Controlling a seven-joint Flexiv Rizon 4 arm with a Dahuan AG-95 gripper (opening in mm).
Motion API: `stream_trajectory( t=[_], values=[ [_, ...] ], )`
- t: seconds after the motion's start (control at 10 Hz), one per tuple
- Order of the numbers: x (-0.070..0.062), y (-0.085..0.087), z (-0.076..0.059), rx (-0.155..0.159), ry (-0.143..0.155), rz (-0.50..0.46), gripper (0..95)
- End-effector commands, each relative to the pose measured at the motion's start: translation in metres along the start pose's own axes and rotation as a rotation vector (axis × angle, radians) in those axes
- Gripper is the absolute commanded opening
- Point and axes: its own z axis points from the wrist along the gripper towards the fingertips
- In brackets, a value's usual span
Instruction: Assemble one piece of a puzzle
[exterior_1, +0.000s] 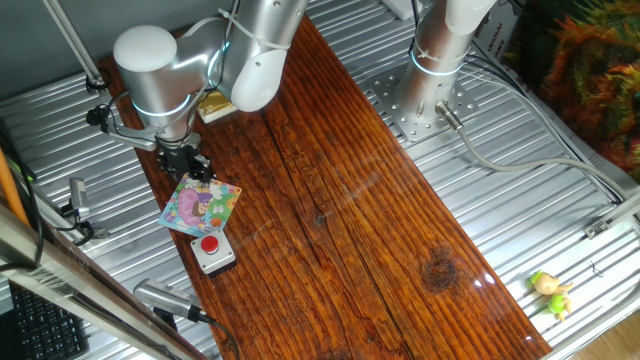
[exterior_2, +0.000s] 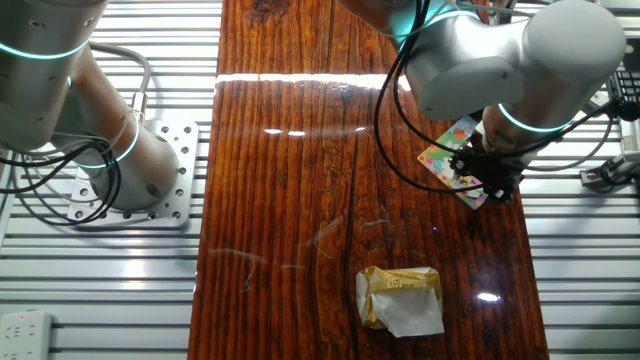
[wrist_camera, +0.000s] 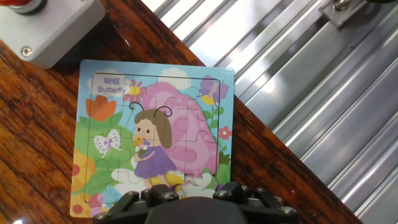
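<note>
My gripper (exterior_1: 190, 165) sits low over the near edge of the puzzle (exterior_1: 201, 205), at the left of the frame in one fixed view; in the hand view only its black housing shows along the bottom edge, fingertips hidden, so I cannot tell whether the jaws are spread or pinching a piece. The puzzle lies flat on the wooden table (exterior_1: 350, 210), just beside the grey button box (exterior_1: 213, 252). From the hand view the butterfly picture looks nearly whole; the area under my hand is hidden. I judge the piece is being pressed home or already seated, with only release and retreat left.
</note>
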Motion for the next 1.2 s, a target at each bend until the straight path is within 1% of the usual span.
stream_trajectory(
  t=[0.1, 0.2, 0.3, 0.5, 0.8, 1.2],
  values=[
    [-0.0002, -0.0002, 0.0004, -0.002, -0.002, 0.005, 57.0],
    [-0.0002, -0.0002, 0.0004, -0.004, -0.004, 0.008, 57.0],
    [-0.0001, -0.0001, 0.0012, -0.006, -0.006, 0.012, 38.0],
    [-0.0001, -0.0001, 0.0015, -0.009, -0.003, 0.014, 38.0],
    [-0.0001, -0.0001, 0.0016, -0.013, -0.007, 0.016, 38.0],
    [0.0, -0.0002, 0.0015, -0.017, -0.009, -0.003, 38.0]
  ],
)
